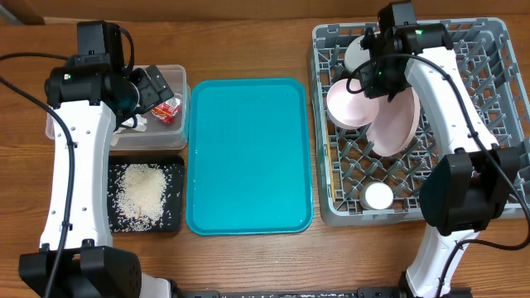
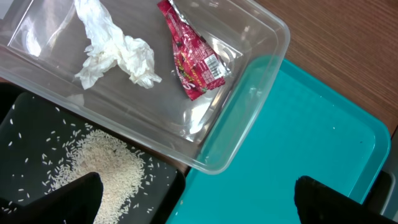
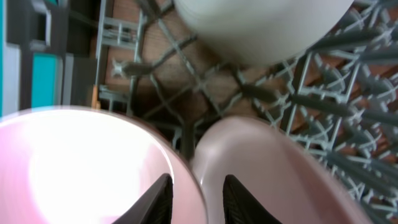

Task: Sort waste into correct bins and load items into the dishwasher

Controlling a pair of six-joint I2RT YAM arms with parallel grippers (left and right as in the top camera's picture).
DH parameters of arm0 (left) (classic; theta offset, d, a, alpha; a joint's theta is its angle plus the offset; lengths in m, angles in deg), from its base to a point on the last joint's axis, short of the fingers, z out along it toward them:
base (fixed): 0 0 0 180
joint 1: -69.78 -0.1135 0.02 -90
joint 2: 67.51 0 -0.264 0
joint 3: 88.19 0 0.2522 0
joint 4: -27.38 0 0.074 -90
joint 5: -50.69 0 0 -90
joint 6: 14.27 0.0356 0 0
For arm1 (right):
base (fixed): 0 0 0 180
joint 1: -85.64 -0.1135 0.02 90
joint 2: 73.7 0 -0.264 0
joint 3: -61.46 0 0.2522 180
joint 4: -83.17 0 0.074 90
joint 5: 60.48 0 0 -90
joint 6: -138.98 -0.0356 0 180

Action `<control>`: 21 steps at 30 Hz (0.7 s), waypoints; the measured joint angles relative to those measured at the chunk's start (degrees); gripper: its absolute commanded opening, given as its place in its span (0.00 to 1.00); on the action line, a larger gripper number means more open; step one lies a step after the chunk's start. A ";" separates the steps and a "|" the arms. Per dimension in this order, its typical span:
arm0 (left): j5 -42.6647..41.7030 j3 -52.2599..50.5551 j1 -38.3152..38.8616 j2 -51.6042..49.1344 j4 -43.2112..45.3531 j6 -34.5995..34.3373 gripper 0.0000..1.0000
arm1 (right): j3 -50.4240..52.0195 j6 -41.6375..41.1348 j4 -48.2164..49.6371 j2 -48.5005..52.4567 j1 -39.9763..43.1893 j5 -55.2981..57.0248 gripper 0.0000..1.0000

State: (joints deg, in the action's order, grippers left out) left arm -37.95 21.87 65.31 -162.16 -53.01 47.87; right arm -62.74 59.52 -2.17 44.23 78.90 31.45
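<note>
In the overhead view my left gripper [image 1: 153, 87] hovers open and empty over the clear tub [image 1: 178, 70]. The tub holds the white tissue [image 2: 115, 53] and the red wrapper [image 2: 196, 62]. The rice [image 1: 142, 192] lies in the black tray [image 1: 175, 164]. My right gripper [image 1: 377, 79] is inside the grey dish rack [image 1: 497, 50]. Its fingers [image 3: 196, 186] are closing on the rim of the small pink bowl [image 3: 81, 168], which sits beside the large pink plate [image 3: 273, 174]. The grey-white bowl [image 1: 360, 51] and the white cup [image 1: 378, 196] stand in the rack. The chopsticks are at the rack's left edge.
The teal serving tray [image 1: 248, 157] lies between the bins and the rack, with nothing on it. The rack's upright pegs [image 3: 348, 106] crowd around the right gripper. Wooden tabletop surrounds everything.
</note>
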 measured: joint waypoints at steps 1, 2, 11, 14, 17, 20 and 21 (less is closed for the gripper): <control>0.00 0.00 0.00 0.00 0.00 0.02 1.00 | 0.00 0.00 -0.72 0.00 0.00 -0.07 0.29; 0.00 0.00 0.00 0.00 0.00 0.00 1.00 | 0.00 0.00 -1.16 0.00 0.00 -0.37 0.29; 0.00 0.00 0.00 0.00 0.00 0.00 1.00 | 0.00 -0.72 -4.81 0.00 0.00 -4.50 0.28; 0.00 0.00 0.00 0.00 0.00 0.00 1.00 | 0.00 -1.31 -5.18 0.00 0.00 -4.74 0.24; 0.00 0.00 0.00 0.00 0.00 0.00 1.00 | 0.00 -1.62 -5.16 0.00 0.00 -4.94 0.19; 0.00 0.00 0.00 0.00 0.00 0.02 1.00 | 0.00 -1.64 -5.11 0.00 0.00 -4.70 0.09; 0.00 0.00 0.00 0.00 0.00 0.00 1.00 | 0.00 -1.75 -5.01 0.00 0.11 -4.63 0.08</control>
State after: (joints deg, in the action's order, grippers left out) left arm -37.95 21.87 65.31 -162.16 -53.01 47.87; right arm -62.74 57.77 -7.17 44.23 79.01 26.82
